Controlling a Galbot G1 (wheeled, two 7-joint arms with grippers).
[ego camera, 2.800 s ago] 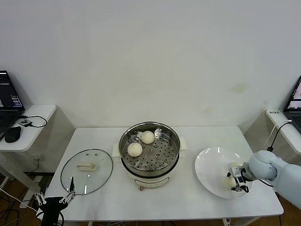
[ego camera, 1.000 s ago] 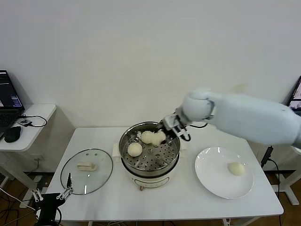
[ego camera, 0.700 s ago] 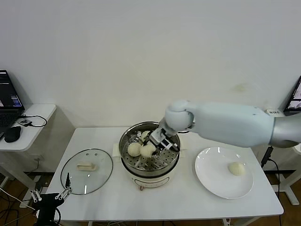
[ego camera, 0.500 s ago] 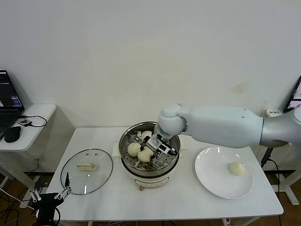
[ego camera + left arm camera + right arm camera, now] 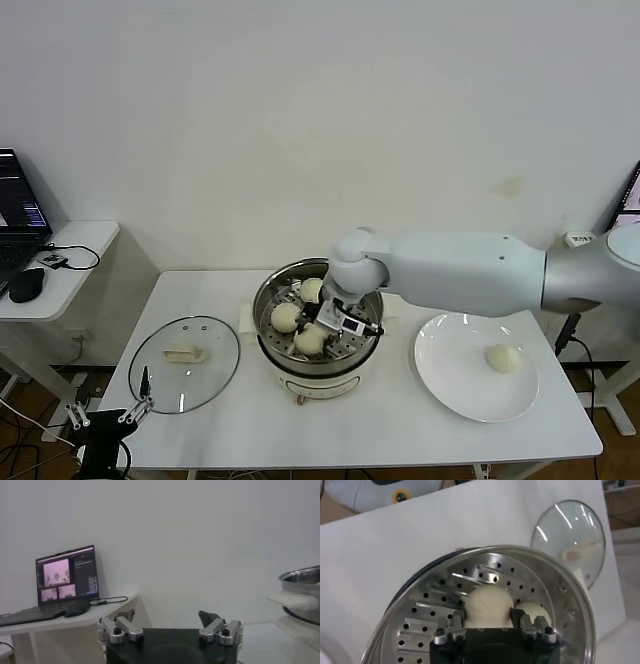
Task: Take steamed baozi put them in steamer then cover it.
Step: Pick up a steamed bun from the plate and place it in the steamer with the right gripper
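Observation:
The steamer [image 5: 266, 306] stands mid-table with three baozi on its perforated tray: one at the back [image 5: 312, 289], one on the left [image 5: 286, 317], one at the front [image 5: 309, 340]. My right gripper [image 5: 320, 333] reaches down into the pot. Its fingers press both sides of the front baozi [image 5: 487, 602], which rests on the tray [image 5: 435, 605], next to another baozi [image 5: 537, 612]. A further baozi [image 5: 502, 357] lies on the white plate [image 5: 465, 395]. The glass cover [image 5: 208, 382] lies flat left of the steamer. My left gripper [image 5: 108, 414] hangs open above table height beside the table's front left corner.
A side table with a laptop and mouse [image 5: 25, 285] stands far left. The left wrist view shows the laptop [image 5: 67, 577] and the steamer's edge [image 5: 302, 595]. My right arm spans the space above the table between plate and steamer.
My right gripper has carried a baozi over the steamer's rim and down onto the front of the tray. The left arm has stayed still.

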